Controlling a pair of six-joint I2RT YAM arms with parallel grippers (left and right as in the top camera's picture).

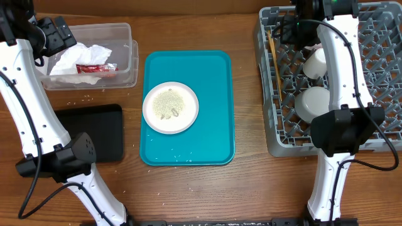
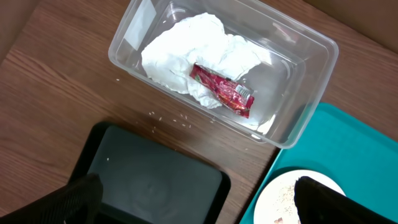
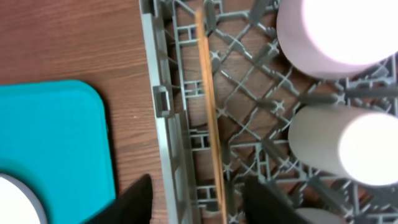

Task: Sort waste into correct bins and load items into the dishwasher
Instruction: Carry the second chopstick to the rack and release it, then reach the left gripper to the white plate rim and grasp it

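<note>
**Overhead.** Large round white plate at centre of teal tray, face up, dusted with rice and food scraps; not yet racked. Crumpled napkin and red wrapper inside clear tub. Black tray near teal tray, apparently bare. Loose grains on table between tub and black tray. Dish rack at right, holding chopsticks along its left wall, small white cup and grey bowl. Hazard: loss of scraps onto teal tray or table if plate tipped before scraping. Low, thin rim probably awkward to pinch.

**Left wrist.** Left gripper released, fingers wide apart, nothing between; poised above left end of tub, near black tray. Napkin white, soft, rumpled. Wrapper glossy red, resting on top of napkin. Hazard: stray grains too small for a clean pinch, likely scattered further by any sweeping contact.

**Right wrist.** Right gripper released and empty, above left edge of rack. One chopstick clearly seen: thin, pale wood, lying lengthwise on grid just beside wall; second not distinguishable. Hazard: slipping through grid openings if nudged; snagging of fingers on pegs during descent.
</note>
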